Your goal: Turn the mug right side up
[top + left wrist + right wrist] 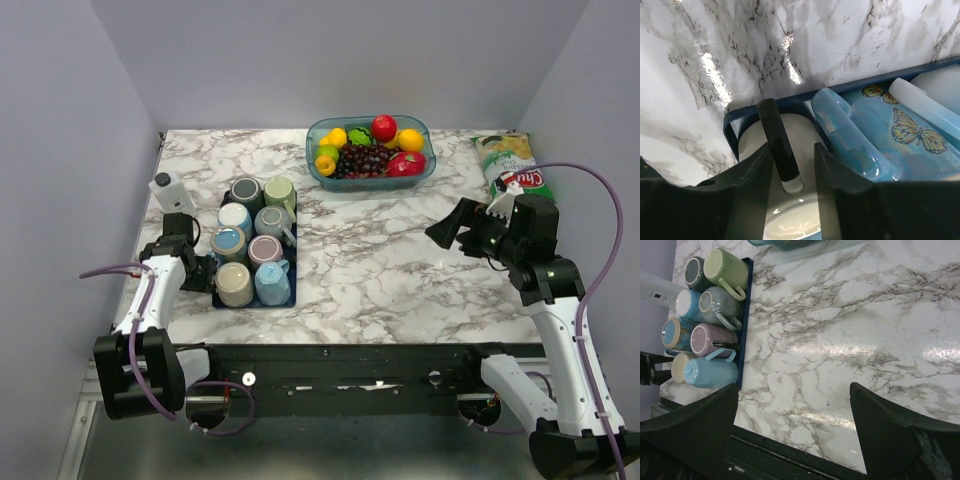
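Note:
A dark blue tray (255, 305) holds several mugs. The cream mug (234, 285) with a black handle (776, 135) stands base up at the tray's near left corner (790, 102). My left gripper (205, 272) is at that mug. In the left wrist view its fingers straddle the handle at a narrow gap (792, 155); the left finger touches it and the right finger stands a little apart. A light blue mug (850, 140) lies right beside it. My right gripper (445, 232) hangs wide open and empty over bare marble (793, 387), well right of the tray (742, 340).
A blue bowl of fruit (370, 150) stands at the back centre. A green chip bag (510, 165) lies at the back right. A white device (172, 192) stands left of the tray. The other mugs are packed tight in the tray (715, 305).

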Controlling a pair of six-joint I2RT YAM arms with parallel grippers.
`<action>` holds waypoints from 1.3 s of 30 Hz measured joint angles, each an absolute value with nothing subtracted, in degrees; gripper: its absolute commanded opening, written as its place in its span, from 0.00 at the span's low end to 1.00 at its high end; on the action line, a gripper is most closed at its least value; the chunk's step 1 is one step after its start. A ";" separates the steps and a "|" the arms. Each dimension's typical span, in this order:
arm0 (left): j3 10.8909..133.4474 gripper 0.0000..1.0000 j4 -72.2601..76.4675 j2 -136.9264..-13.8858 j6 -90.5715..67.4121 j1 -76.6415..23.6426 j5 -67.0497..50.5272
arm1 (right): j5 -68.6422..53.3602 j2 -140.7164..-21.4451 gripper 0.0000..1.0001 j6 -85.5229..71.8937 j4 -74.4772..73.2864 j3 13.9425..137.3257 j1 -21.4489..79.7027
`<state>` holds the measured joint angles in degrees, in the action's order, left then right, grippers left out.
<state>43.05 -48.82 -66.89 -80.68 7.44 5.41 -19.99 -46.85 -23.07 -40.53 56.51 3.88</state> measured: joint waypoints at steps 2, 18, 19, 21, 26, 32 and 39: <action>42.70 0.40 -48.84 -67.24 -81.10 7.44 4.93 | -19.66 -46.54 0.98 -22.90 -40.69 56.14 3.90; 40.99 0.00 -47.90 -67.18 -82.35 7.44 1.98 | -17.43 -44.14 0.98 -22.48 -43.20 54.89 3.90; 40.99 0.00 -48.21 -66.78 -82.30 7.44 1.98 | -17.41 -44.03 0.97 -22.46 -43.22 54.89 3.88; 41.01 0.00 -49.01 -65.82 -82.26 7.44 2.00 | -17.41 -43.86 0.98 -22.48 -43.22 54.89 3.90; 42.87 0.00 -53.01 -62.26 -81.17 7.44 2.11 | -17.45 -43.81 0.98 -22.50 -43.22 54.89 3.90; 50.06 0.00 -60.10 -55.13 -77.80 7.44 3.11 | -18.76 -44.69 0.97 -22.83 -43.20 55.00 3.88; 55.64 0.00 -63.72 -48.14 -72.14 7.07 2.02 | -21.63 -47.44 0.98 -23.75 -42.94 57.21 3.90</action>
<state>55.64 -63.72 -48.14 -72.14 7.07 2.02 -21.63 -47.44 -23.75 -42.94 57.21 3.90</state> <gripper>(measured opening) 0.254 0.976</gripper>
